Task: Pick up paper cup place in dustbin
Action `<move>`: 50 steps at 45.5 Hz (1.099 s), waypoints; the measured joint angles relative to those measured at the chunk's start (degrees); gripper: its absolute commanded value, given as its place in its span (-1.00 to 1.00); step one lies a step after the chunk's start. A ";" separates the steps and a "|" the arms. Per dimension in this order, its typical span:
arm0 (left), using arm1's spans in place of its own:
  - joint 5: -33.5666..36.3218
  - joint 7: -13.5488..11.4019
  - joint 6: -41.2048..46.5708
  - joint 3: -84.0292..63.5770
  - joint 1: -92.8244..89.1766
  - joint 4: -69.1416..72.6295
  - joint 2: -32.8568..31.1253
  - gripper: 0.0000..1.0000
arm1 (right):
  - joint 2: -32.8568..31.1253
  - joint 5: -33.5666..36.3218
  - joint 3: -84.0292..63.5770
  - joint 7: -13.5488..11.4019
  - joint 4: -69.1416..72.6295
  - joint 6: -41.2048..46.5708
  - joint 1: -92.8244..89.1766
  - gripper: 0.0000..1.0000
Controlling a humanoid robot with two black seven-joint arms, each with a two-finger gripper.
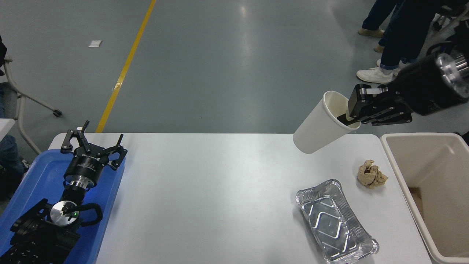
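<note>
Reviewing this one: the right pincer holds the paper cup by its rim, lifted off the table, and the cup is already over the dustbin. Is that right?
Not quite. The head view shows the right pincer gripping the paper cup by its rim, lifted off the table, but the cup is not yet over the dustbin; it hangs left of it, above the table's far edge.

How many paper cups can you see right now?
1. The paper cup is held tilted in the air by the right end effector, above the table's far right edge, left of the dustbin.
</note>
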 measured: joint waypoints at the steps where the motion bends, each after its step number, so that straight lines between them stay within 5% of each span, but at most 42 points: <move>1: 0.00 0.00 0.00 0.00 0.00 0.00 0.00 0.99 | -0.14 -0.10 -0.22 -0.02 -0.49 -0.11 -0.41 -1.00; 20: 0.00 0.00 0.00 -0.01 -0.01 0.01 0.01 0.99 | -7.64 -0.40 -0.50 -0.11 -23.02 -5.71 -23.28 -1.00; 34: 0.00 0.00 0.00 -0.01 0.00 0.01 0.00 0.99 | -11.99 1.06 13.27 -0.21 -47.15 -9.06 -51.24 -1.00; 50: 0.00 0.00 0.00 0.00 0.00 0.01 0.00 0.99 | -6.54 8.13 33.10 -0.90 -78.24 -15.53 -86.16 -1.00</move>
